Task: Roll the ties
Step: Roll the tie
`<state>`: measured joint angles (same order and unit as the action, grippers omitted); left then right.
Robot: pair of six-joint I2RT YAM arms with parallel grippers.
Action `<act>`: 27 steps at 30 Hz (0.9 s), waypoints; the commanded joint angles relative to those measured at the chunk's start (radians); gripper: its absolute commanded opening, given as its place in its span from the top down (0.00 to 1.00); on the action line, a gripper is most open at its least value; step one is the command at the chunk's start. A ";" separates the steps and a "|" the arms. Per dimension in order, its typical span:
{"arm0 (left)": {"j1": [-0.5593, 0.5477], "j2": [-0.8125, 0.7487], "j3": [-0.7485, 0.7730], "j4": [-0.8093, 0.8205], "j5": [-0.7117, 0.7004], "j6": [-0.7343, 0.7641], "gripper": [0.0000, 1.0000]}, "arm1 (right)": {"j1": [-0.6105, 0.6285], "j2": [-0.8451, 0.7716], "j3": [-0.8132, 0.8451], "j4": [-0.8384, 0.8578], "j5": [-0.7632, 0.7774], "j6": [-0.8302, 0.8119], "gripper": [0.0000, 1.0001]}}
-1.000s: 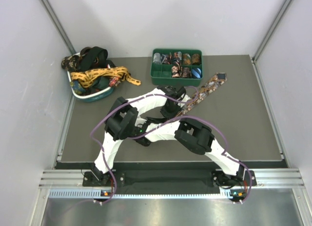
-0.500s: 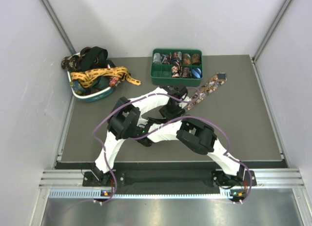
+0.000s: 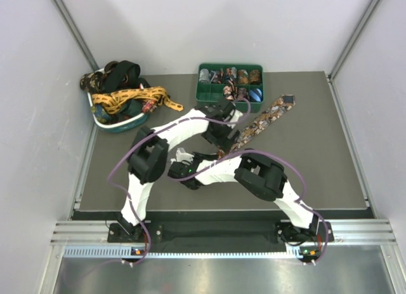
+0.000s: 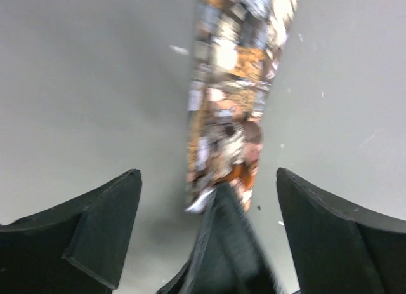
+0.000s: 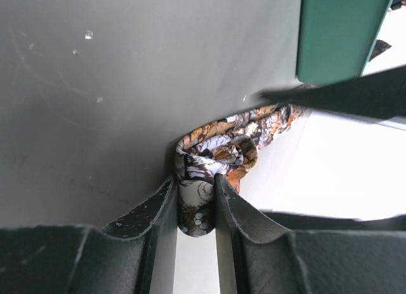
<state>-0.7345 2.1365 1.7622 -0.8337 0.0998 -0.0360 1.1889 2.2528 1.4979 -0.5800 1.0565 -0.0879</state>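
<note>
Brown-floral tie [image 3: 265,118] pinched by right tool [image 5: 195,193]; left tool [image 4: 209,195] advanced toward green tray [image 3: 204,104].

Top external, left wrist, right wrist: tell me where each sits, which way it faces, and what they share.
Top external: above and behind the arms, looking down on the table; left arm and right arm show, bases at the bottom.
Left wrist: on the left wrist, looking down along the tie; left fingers show, apart.
Right wrist: on the right wrist, looking low across the table toward the tray; right fingers show, shut on the tie's rolled end.
Shared: all three show the tie.
</note>
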 commanded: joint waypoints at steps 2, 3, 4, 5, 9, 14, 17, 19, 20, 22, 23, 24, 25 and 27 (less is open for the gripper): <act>0.085 -0.243 -0.131 0.226 0.018 -0.119 0.07 | -0.005 -0.076 -0.033 0.086 -0.108 0.008 0.89; 0.119 -0.274 -0.165 0.304 0.031 -0.152 0.06 | -0.005 -0.085 -0.039 0.092 -0.127 0.008 0.89; 0.138 -0.335 -0.229 0.336 0.046 -0.171 0.02 | -0.003 -0.104 -0.045 0.103 -0.139 0.007 0.89; 0.171 -0.364 -0.260 0.370 0.055 -0.189 0.02 | -0.006 -0.114 -0.059 0.112 -0.156 0.005 0.89; 0.228 -0.507 -0.395 0.488 0.029 -0.272 0.02 | -0.012 -0.171 -0.091 0.163 -0.226 -0.004 0.88; 0.288 -0.607 -0.530 0.568 -0.020 -0.343 0.02 | -0.037 -0.246 -0.136 0.203 -0.328 -0.006 0.87; 0.323 -0.659 -0.604 0.613 -0.002 -0.373 0.01 | -0.061 -0.291 -0.160 0.221 -0.445 0.005 0.87; 0.345 -0.673 -0.651 0.639 0.011 -0.383 0.01 | -0.086 -0.321 -0.179 0.232 -0.498 0.019 0.87; 0.351 -0.682 -0.667 0.646 0.018 -0.393 0.01 | -0.097 -0.332 -0.188 0.235 -0.554 0.030 0.87; 0.365 -0.693 -0.710 0.672 0.020 -0.401 0.01 | -0.127 -0.363 -0.209 0.250 -0.613 0.043 0.87; 0.369 -0.702 -0.724 0.682 0.021 -0.403 0.01 | -0.138 -0.372 -0.218 0.262 -0.678 0.060 0.87; 0.374 -0.707 -0.750 0.688 0.023 -0.404 0.01 | -0.161 -0.393 -0.237 0.270 -0.710 0.069 0.87; 0.383 -0.713 -0.760 0.696 0.023 -0.407 0.01 | -0.172 -0.403 -0.248 0.276 -0.764 0.077 0.87; 0.391 -0.725 -0.788 0.706 0.026 -0.409 0.01 | -0.195 -0.433 -0.268 0.302 -0.822 0.112 0.87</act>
<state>-0.3542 1.4685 1.0119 -0.1921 0.1120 -0.4347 1.0348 1.9018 1.2537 -0.3592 0.4217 -0.0628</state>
